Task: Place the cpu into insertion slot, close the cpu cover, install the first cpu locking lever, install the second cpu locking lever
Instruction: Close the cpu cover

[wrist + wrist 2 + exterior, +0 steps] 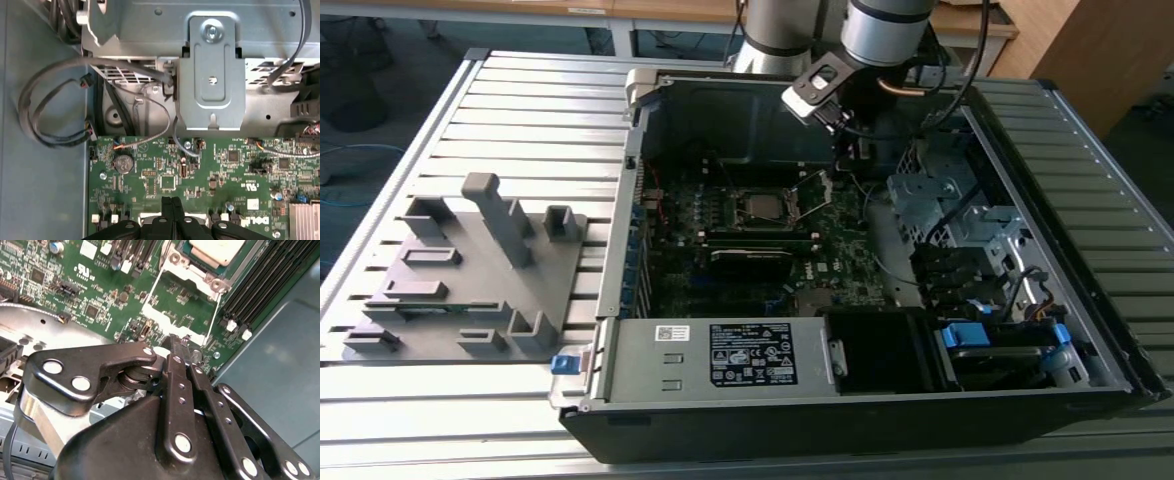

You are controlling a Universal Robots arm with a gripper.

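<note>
Near the cpu, tool (pinched closed)

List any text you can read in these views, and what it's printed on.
Power supply label: print too small to read.
Small white sticker beside it: too small to read.
Motherboard white markings: too small to quote reliably.

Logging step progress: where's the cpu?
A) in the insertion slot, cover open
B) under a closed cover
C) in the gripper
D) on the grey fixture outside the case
A: in the second wrist view the cpu lies in the insertion slot, and the cpu cover stands open, with the shut gripper at its free edge.
</note>
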